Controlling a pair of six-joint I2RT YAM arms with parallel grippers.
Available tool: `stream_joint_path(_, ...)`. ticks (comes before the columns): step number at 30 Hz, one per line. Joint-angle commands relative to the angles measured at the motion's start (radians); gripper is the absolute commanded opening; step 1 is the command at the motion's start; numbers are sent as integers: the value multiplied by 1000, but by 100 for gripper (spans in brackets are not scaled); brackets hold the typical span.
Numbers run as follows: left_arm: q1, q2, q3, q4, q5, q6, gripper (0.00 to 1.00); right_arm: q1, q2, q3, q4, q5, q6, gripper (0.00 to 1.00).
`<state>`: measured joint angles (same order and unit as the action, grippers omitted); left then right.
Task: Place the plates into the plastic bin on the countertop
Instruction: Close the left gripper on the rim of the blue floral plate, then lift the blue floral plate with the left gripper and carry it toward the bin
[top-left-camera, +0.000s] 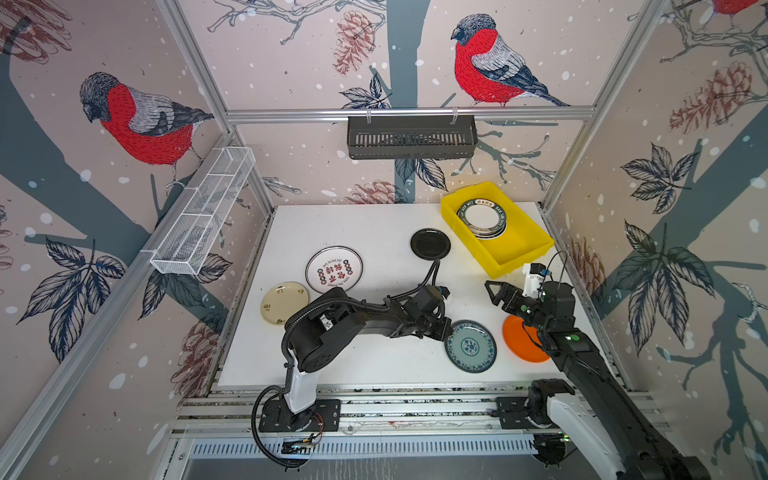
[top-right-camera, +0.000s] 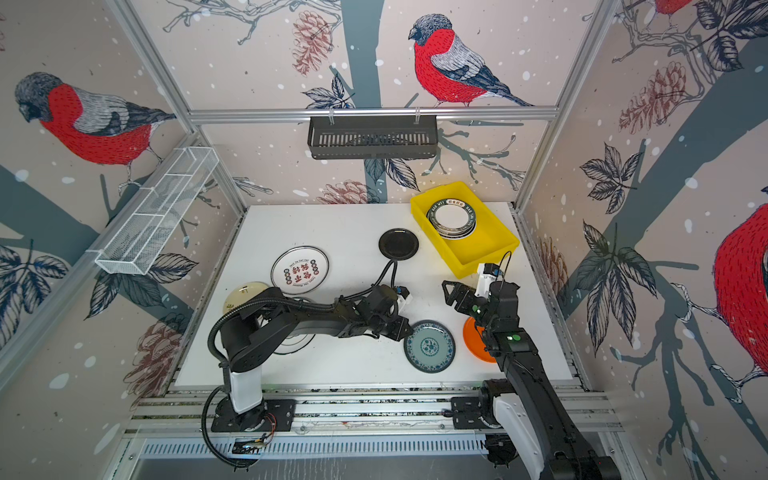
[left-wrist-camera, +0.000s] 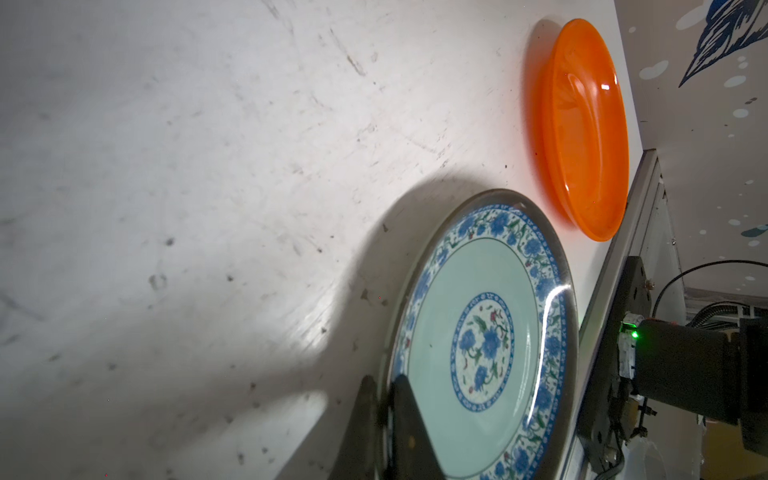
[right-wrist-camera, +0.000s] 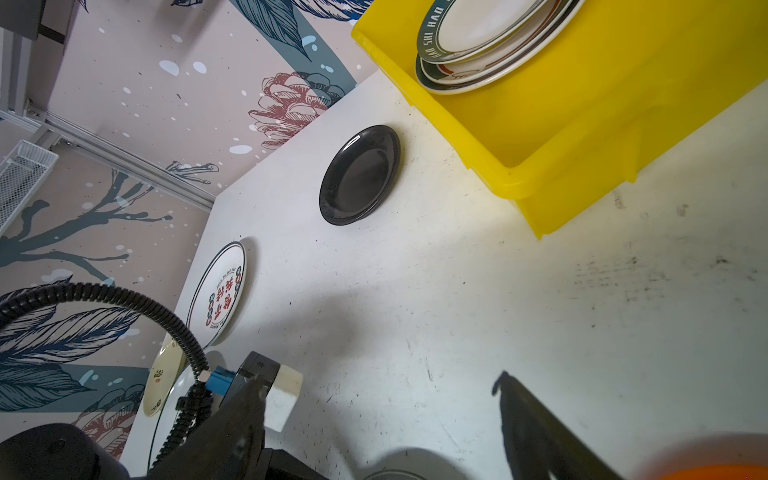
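Observation:
My left gripper (left-wrist-camera: 384, 399) is shut on the left rim of the teal-patterned plate (top-left-camera: 471, 346) (left-wrist-camera: 482, 345), one finger above and one below. The plate lies at the front right of the countertop (top-left-camera: 374, 365). An orange plate (top-left-camera: 521, 338) (left-wrist-camera: 582, 129) lies right of it, partly under my right arm. My right gripper (top-left-camera: 494, 291) (right-wrist-camera: 376, 382) hangs open and empty over bare table, just in front of the yellow plastic bin (top-left-camera: 498, 270) (right-wrist-camera: 582, 124). The bin holds a stack of dark-rimmed white plates (top-left-camera: 482, 218). Black (top-left-camera: 430, 244), white lettered (top-left-camera: 334, 270) and cream (top-left-camera: 284, 302) plates lie further left.
A black slatted basket (top-left-camera: 411, 137) hangs on the back rail, and a white wire basket (top-left-camera: 203, 212) hangs on the left wall. Aluminium rails (top-left-camera: 415, 407) carry both arm bases at the front edge. The left arm stretches low across the table's front half.

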<state>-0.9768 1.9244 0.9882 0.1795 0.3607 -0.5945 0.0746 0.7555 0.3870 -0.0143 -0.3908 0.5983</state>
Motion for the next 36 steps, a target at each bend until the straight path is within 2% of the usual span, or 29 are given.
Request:
stream_joint_path(1,0,-1,0,-99,-91,19,8,-2,-7,2,14,10,-9,87)
stream_joint_path(13,0,-3,4,-127,-166,7,8,-2,-13,1,14,9,-8,87)
stream_joint_path(16,3,-14,4,-120,-181,7,1,-4,-17,4,15,9,-6,87)
stream_joint_path(19,10,-45,4,-101,-194,13,0,-6,-22,3,25,-3,11,89)
stream_joint_path(25,44,-81,36,-66,-184,33,0,-8,-37,2,41,-3,29,92)
stream_joint_path(32,98,-125,50,12,-120,31,0,-10,-69,4,60,27,23,97)
stream_joint_path(36,105,-149,126,-41,-143,88,0,-12,-85,10,73,73,32,100)
